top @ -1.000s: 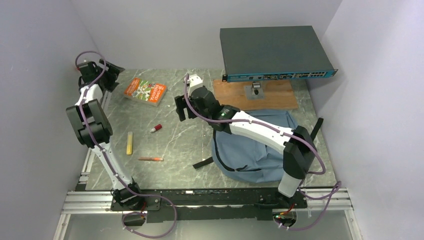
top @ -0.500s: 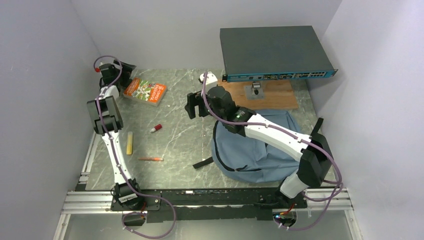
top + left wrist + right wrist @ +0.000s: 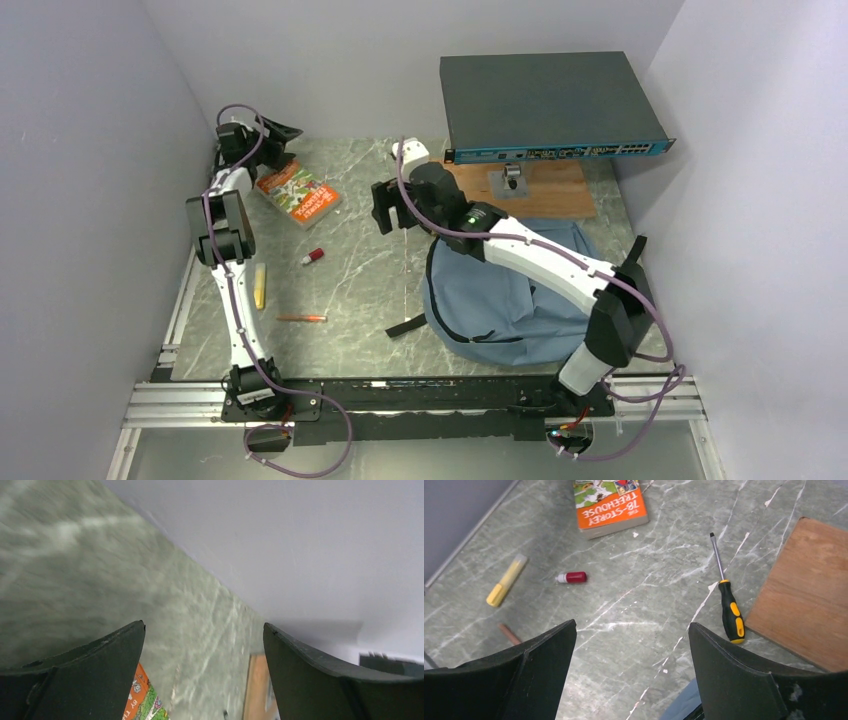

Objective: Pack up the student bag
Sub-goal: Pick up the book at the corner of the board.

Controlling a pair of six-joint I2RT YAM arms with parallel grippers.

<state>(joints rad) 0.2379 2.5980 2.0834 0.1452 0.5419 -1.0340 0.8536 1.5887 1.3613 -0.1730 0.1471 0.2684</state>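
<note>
Looking from the top cam first: the student bag point(image 3: 500, 300) lies flat on the desk point(image 3: 350, 290), on the right half twd the near side, blue-grey w/ black straps. The R arm stretches over it. The right end effector point(image 3: 388, 215) hangs past the bag's far-left edge, near it but apart from it. The left end effector point(image 3: 283, 132) is in the far-left corner, just beside the far end of an orange book point(image 3: 298, 194), well apart from the bag. On the desk left of the bag lie a small red item point(image 3: 313, 256), a yellow marker point(image 3: 259, 285) and a pencil point(image 3: 301, 318). Behind the bag is a wooden board point(image 3: 520, 190), and over it a dark grey box point(image 3: 545, 100) on a stand.

Left wrist cam: both dark fingers point(image 3: 100, 670) stand wide apart, nothing gripped, w/ only desk and grey wall point(image 3: 300, 545) btw them. A corner of the book shows at the bottom edge.

Right wrist cam: the fingers here are also spread and empty, bare desk btw them. A blue-grey sliver of the bag shows at the bottom edge, next to the right finger. Ahead lies a screwdriver point(image 3: 729, 605) w/ black-yellow handle, just beside the board's edge. The book is at the top; the red item and marker are at left.
</note>
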